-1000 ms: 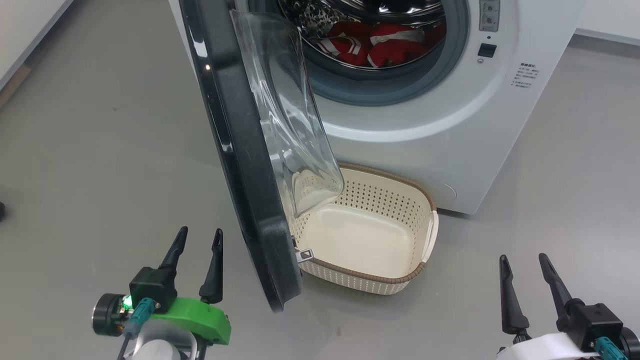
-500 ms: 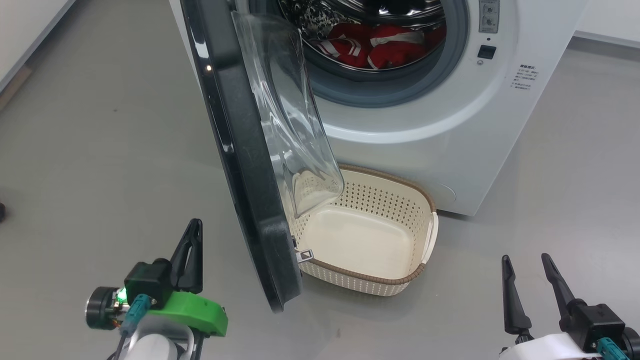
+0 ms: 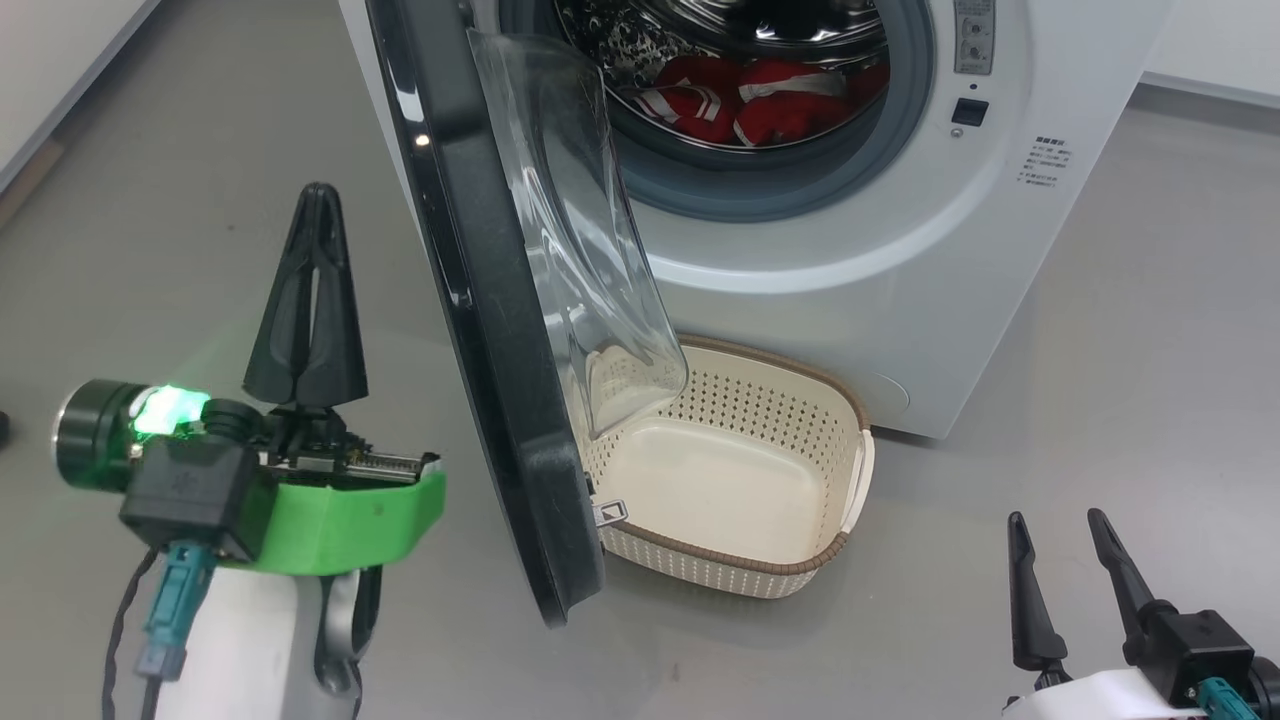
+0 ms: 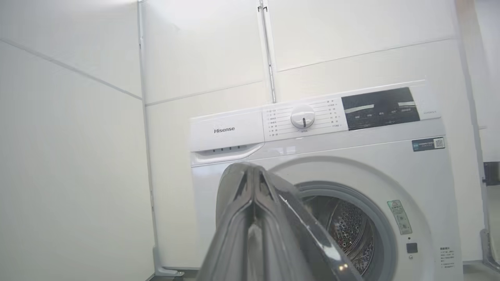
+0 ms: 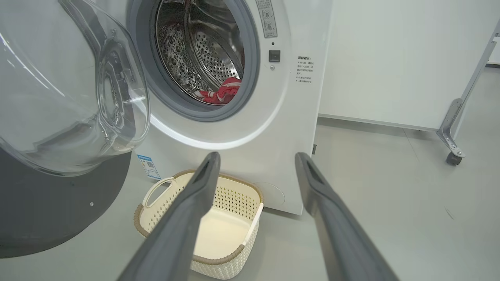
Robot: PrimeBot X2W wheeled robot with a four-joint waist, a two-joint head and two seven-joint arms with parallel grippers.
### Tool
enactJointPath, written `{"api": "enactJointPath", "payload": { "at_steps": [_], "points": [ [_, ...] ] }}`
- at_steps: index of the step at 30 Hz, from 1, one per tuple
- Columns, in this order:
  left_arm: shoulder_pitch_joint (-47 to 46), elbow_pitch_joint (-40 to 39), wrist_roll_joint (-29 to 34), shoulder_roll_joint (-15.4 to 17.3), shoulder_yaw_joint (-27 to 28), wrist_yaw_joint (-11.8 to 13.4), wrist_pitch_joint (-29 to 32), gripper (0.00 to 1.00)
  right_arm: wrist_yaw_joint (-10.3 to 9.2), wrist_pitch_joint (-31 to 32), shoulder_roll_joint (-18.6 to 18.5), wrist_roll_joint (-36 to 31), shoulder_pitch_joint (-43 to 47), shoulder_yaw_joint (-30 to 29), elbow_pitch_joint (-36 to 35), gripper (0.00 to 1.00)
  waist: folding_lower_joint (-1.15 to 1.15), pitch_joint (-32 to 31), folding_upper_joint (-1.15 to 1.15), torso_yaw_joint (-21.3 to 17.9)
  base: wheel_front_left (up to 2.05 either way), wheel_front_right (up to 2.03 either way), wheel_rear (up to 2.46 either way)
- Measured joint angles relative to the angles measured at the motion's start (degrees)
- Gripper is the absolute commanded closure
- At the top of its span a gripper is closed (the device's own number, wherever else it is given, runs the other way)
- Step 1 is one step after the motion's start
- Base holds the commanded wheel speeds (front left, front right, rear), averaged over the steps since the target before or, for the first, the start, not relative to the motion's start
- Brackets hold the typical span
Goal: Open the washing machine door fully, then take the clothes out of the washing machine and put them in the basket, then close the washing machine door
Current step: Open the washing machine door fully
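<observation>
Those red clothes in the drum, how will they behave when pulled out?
The red clothes lie crumpled, so they are probably floppy and light, likely to drape and trail. They may snag on the grey gasket lip.

Washing machine door (image 3: 490,330) edge-on at left; drum mouth (image 3: 800,30) open beside it.

White washing machine (image 4: 351,156) ahead, steel drum (image 4: 351,234) showing, fingers (image 4: 234,234) pressed together

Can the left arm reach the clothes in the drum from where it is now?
Probably not: the left gripper, shut, sits on the outer side of the partly open washing machine door, which stands between it and the clothes.
</observation>
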Motion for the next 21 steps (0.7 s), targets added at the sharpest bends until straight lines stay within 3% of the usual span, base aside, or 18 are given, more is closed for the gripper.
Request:
{"api": "enactJointPath", "payload": {
  "at_steps": [6, 8, 14, 21],
  "points": [
    [-0.91, -8.61, 0.14, 0.03, -6.62, -2.29, -0.02, 1.0, 0.48, 0.0, 0.42, -0.13, 0.09, -0.03, 0.02, 0.0, 0.0, -0.32, 0.0, -0.08, 0.0, 0.0, 0.0],
    [-0.35, -10.66, -1.96, 0.05, -11.9, -4.8, -0.02, 1.0, 0.57, 0.0, 0.7, -0.13, 0.12, -0.08, 0.03, 0.0, 0.0, -0.45, 0.0, -0.12, 0.0, 0.0, 0.0],
    [4.25, -11.88, -6.48, 0.19, -20.17, -9.09, 3.25, 1.0, 0.64, 0.0, 0.91, -0.14, 0.54, -0.79, 0.02, 0.0, 0.0, -0.47, 0.0, 0.02, 0.0, 0.0, 0.0],
    [8.77, -11.2, -8.77, 0.48, -24.81, -9.68, 10.29, 1.0, 1.03, 0.0, 1.12, -0.53, 0.95, -1.19, -0.03, 0.0, 0.0, 0.41, 0.0, 0.9, 0.0, 0.0, 0.0]
  ]
}}
